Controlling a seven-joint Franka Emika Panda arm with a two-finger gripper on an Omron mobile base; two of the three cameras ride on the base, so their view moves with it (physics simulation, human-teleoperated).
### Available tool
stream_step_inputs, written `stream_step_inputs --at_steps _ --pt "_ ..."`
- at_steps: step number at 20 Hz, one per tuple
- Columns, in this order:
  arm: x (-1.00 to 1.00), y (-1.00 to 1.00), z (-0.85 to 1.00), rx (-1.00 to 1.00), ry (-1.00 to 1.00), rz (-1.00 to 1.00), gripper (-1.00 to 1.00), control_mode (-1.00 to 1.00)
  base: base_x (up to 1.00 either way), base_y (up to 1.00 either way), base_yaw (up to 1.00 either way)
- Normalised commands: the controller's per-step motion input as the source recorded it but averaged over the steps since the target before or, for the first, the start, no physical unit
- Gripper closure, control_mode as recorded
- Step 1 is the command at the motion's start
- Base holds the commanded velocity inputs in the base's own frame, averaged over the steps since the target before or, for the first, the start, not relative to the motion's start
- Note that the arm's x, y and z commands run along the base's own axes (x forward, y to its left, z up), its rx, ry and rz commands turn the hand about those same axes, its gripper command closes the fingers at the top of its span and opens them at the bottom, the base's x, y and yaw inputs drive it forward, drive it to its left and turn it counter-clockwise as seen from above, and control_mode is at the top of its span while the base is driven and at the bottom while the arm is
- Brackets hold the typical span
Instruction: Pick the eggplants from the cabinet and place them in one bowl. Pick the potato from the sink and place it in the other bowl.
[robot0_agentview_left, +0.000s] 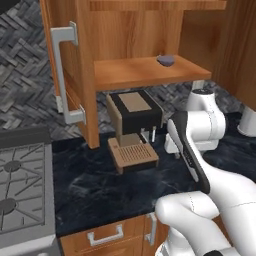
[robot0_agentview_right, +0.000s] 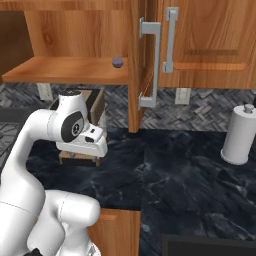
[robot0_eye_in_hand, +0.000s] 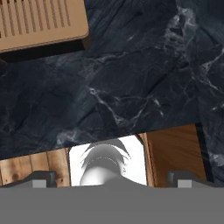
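One eggplant (robot0_agentview_left: 165, 60) (robot0_agentview_right: 117, 61), a small dark purplish-grey lump, lies on the shelf of the open wooden cabinet (robot0_agentview_left: 140, 72) (robot0_agentview_right: 65, 70), near the shelf's right end. The cabinet door (robot0_agentview_left: 67, 75) (robot0_agentview_right: 149, 65) stands swung open, showing its silver bar handle. My gripper (robot0_eye_in_hand: 112, 178) hangs well below the shelf, pointing down at the dark marble counter (robot0_eye_in_hand: 131, 78). It is open, its fingertips (robot0_eye_in_hand: 41, 177) are wide apart, and nothing is between them. The potato and both bowls are out of view.
A brown and black coffee machine (robot0_agentview_left: 132, 125) (robot0_agentview_right: 95, 107) stands under the shelf, its slatted tray (robot0_eye_in_hand: 39, 22) just beyond my hand. A stove (robot0_agentview_left: 20, 185) is at the left and a paper towel roll (robot0_agentview_right: 240, 135) at the right. Base cabinet fronts (robot0_agentview_left: 107, 235) run along the counter's near edge.
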Motion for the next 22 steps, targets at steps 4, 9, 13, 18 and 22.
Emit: stream_step_inputs --at_steps 4,9,13,18,22 --pt "0.0 0.0 0.0 0.0 0.0 0.0 -1.0 1.0 0.42 0.1 0.04" --pt "0.0 0.0 0.0 0.0 0.0 0.0 -1.0 1.0 0.73 0.24 0.0" --pt "0.0 0.0 0.0 0.0 0.0 0.0 -1.0 1.0 0.9 0.46 0.0" --pt "0.0 0.0 0.0 0.0 0.0 0.0 -1.0 1.0 0.59 0.23 0.02" --pt "0.0 0.0 0.0 0.0 0.0 0.0 -1.0 1.0 0.0 0.0 0.0"
